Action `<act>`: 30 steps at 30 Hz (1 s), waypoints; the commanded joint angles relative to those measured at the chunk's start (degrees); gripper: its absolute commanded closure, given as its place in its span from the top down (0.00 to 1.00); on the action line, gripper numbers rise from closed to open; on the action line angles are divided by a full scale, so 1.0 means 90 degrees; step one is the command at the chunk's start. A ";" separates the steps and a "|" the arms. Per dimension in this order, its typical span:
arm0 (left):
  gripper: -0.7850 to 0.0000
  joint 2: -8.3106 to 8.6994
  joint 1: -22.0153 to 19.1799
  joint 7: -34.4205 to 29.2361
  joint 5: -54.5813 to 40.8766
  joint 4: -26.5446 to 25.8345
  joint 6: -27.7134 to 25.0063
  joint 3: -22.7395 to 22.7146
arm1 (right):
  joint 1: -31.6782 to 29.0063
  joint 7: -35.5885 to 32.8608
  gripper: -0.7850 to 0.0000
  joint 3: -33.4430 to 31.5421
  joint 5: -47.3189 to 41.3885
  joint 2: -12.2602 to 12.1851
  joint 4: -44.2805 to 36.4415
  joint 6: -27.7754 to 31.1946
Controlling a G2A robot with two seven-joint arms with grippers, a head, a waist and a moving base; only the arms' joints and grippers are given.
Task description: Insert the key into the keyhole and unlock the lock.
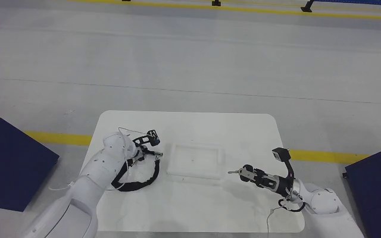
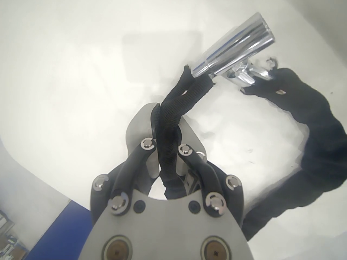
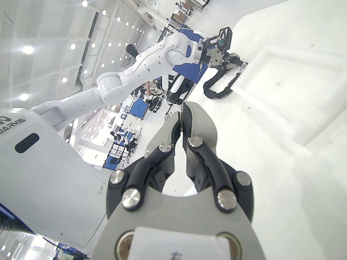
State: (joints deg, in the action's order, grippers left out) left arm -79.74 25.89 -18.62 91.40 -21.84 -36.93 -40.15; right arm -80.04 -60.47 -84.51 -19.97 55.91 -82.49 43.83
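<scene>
The left jaws are clenched on the black fabric-sleeved chain, just behind the polished chrome cylinder lock. The lock appears raised a little off the white surface, while the chain's loop trails down onto it. It sits on the left arm's side of the shallow white tray.

The right jaws are clenched on the small metal key, and its blade sticks out past their tips toward the tray. Key and lock are well apart, with the tray between them.

The step in hand looks to be picking up the lock with the left arm while the right holds the key still. The keyhole cannot be made out here; it is probably in the cylinder's free end, so that end should be turned to face the key first.

The grasp is on soft sleeve rather than on the rigid cylinder, so the lock may swing or twist under a push. A slow, straight approach is best, with the blade already lined up along the cylinder's axis and its teeth matched to the slot.

The key should go fully home before any turn. The turn should run about the blade's own axis, with the left arm holding firm against it
</scene>
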 commanded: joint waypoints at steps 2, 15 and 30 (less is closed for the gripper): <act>0.00 0.0103 0.0169 0.0460 0.0455 -0.0210 0.0599 0.0066 | 0.0000 0.0000 0.00 0.0000 0.0000 0.0000 0.0000 0.0000; 0.00 0.0991 0.1733 0.1698 0.1698 -0.2636 0.3093 -0.0713 | 0.0000 0.0000 0.00 0.0000 0.0000 0.0000 0.0000 0.0000; 0.00 0.1911 0.5196 0.2416 0.3906 -0.6943 0.5732 -0.2517 | 0.0000 0.0000 0.00 0.0000 0.0000 0.0000 0.0000 0.0000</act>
State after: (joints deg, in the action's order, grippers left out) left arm -62.74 70.99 1.07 126.61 -82.41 13.97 -62.08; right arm -80.04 -60.47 -84.51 -19.97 55.91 -82.49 43.83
